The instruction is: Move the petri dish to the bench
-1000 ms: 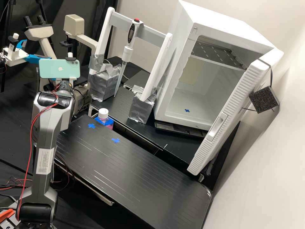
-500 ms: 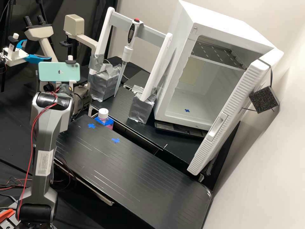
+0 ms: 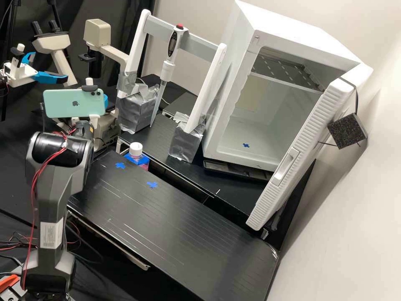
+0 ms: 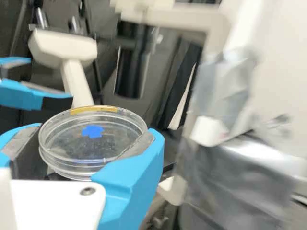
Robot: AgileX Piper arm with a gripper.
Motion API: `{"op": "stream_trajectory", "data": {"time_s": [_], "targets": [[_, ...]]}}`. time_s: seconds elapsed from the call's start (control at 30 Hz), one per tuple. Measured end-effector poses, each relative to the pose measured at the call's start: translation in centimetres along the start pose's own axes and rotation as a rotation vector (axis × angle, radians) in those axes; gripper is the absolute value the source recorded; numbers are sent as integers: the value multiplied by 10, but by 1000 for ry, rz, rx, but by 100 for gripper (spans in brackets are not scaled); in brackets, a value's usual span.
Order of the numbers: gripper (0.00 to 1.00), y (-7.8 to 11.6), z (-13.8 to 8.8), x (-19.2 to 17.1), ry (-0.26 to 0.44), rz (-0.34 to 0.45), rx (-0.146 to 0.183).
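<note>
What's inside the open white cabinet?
The cabinet holds a dark slotted shelf up high and a blue cross on its floor; the door hides part of the interior.

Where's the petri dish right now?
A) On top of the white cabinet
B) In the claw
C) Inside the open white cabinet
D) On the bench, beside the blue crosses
B: in the wrist view the petri dish sits between the two blue fingers of the claw.

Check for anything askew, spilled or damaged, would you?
Nothing stands out. The petri dish is held in the pincer, its visible rim unbroken. I see no spill; the bottle stands upright, capped. The cabinet door is wide open, possibly on purpose.
</note>
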Motion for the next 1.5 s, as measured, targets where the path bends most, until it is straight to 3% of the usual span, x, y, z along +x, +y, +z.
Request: {"op": "stream_trajectory", "data": {"time_s": [0.17, 0.37, 0.7, 0.97, 1.17, 1.5], "targets": [[0, 4, 15, -48, -22, 72, 3], [0, 9, 38, -97, -71, 141, 37], [0, 21, 60, -151, -148, 208, 73], [0, 23, 75, -169, -212, 203, 52], [0, 22, 96, -187, -320, 192, 92], [0, 31, 117, -221, -453, 240, 159]]}}
